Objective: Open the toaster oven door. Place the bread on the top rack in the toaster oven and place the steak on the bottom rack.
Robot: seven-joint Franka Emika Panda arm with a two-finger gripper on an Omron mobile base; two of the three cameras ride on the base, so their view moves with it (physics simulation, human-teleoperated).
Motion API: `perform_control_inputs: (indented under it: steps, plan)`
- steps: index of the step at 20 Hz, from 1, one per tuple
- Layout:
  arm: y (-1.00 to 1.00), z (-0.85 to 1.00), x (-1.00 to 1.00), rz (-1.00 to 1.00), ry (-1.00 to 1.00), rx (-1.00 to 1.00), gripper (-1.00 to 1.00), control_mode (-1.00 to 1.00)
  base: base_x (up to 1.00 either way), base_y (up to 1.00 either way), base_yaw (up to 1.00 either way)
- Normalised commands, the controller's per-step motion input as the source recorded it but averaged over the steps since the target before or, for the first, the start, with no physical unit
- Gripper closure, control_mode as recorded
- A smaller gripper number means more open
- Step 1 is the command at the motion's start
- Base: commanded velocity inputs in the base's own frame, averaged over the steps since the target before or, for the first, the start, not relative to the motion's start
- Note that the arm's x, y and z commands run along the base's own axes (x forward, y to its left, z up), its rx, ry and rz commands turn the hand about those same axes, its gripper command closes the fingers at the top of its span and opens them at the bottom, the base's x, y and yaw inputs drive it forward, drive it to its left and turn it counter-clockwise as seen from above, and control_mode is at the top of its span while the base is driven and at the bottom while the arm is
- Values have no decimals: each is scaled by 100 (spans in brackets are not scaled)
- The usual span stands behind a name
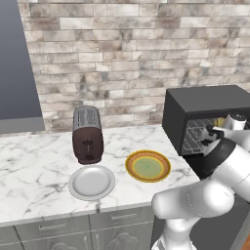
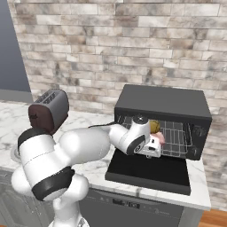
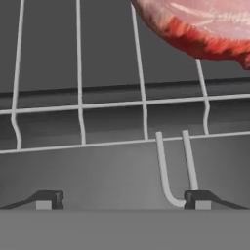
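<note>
On the bottom rack (image 3: pixel 112 141), steak (image 3: pixel 195 29) beyond the wide, empty gripper (image 3: pixel 122 200)

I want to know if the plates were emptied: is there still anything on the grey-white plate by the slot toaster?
No, the grey-white plate in front of the slot toaster lies bare in the left base view.

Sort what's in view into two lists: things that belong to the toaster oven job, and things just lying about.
Belongs to the job:
- toaster oven
- toaster oven door, folded down open
- steak, on a wire rack
- bread, inside the oven
- gripper, open at the rack

Just lying about:
- slot toaster
- grey-white plate
- yellow-rimmed green plate
</note>
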Motion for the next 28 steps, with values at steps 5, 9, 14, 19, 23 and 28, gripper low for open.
perform_control_inputs:
  steps: [5,9,14,19,23,28]
  plan:
    - [0,0,30,0,0,0,-100,-100,0,0,0]
    - [0,0,31,0,0,0,-100,-100,0,0,0]
    - [-1,0,30,0,0,0,-100,-100,0,0,0]
    - [-4,1,26,0,0,0,-100,-100,0,0,0]
    - [-2,0,16,0,-5,0,-100,-100,0,0,0]
    - [0,0,13,0,-12,1,-100,-100,0,0,0]
